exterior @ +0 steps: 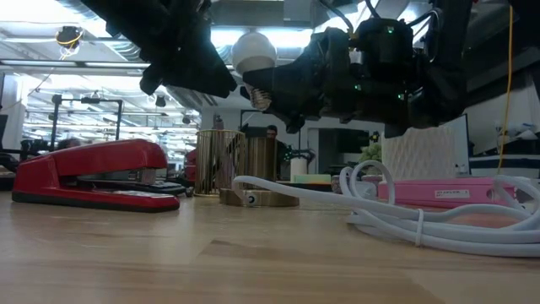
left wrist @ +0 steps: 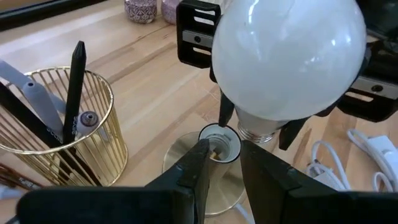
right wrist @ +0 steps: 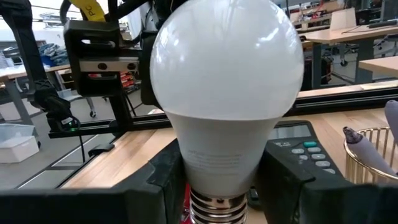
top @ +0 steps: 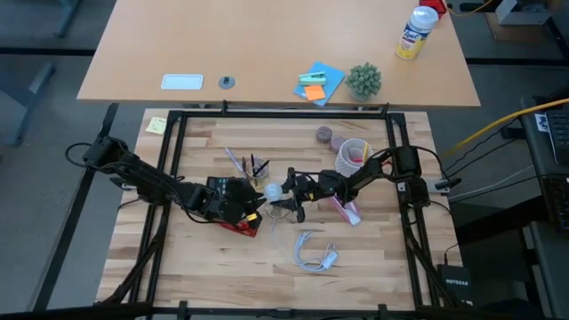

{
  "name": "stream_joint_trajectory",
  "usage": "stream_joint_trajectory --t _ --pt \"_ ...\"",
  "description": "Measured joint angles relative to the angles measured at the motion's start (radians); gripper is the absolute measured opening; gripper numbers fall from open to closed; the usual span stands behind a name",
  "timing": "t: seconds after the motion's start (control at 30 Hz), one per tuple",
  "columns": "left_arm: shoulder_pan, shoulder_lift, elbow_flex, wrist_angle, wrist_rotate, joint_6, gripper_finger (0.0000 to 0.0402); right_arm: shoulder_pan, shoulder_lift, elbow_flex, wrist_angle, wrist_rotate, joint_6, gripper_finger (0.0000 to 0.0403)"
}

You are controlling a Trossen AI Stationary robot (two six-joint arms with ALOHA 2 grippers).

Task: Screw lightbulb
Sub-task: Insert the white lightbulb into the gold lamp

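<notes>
The frosted-white lightbulb is held in the air by my right gripper, which reaches in from the table's right. The bulb's globe is up and its silvery screw end points down. It hangs just above a white socket on a flat gold disc base that lies on the table. My left gripper comes from the left and hovers above the base with a narrow gap between its fingers. It is empty, and the socket shows beyond its tips. My right gripper pinches the bulb's white neck, just above the screw end, between its two fingers. The fingers come roughly level from the table's right. The bulb is upright, slightly tilted, and lifted clear, with its screw end close over the socket.
A gold wire cup of pens stands just beyond the base. A red stapler lies at my left gripper's near side. A white looped cable, a pink flat object and a white cup with pink contents are on the right.
</notes>
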Motion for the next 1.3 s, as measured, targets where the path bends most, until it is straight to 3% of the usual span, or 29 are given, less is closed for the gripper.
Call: stream_joint_trajectory --t 0.53,0.67,1.07,1.3 --pt "-0.033 0.0 0.0 0.0 0.0 -0.064 0.0082 0.0 0.0 0.0 -0.001 0.018 0.012 0.0158" --pt "-0.067 0.0 0.0 0.001 0.0 -0.068 0.0082 0.001 -0.001 0.006 -0.011 0.009 0.174 0.0158" --pt "-0.097 0.0 0.0 0.003 0.001 0.029 0.0082 0.001 -0.002 0.006 -0.124 0.08 -0.025 0.0158" --pt "-0.059 0.0 0.0 0.013 -0.015 0.046 0.0082 0.001 -0.002 0.006 -0.119 0.072 -0.04 0.0159"
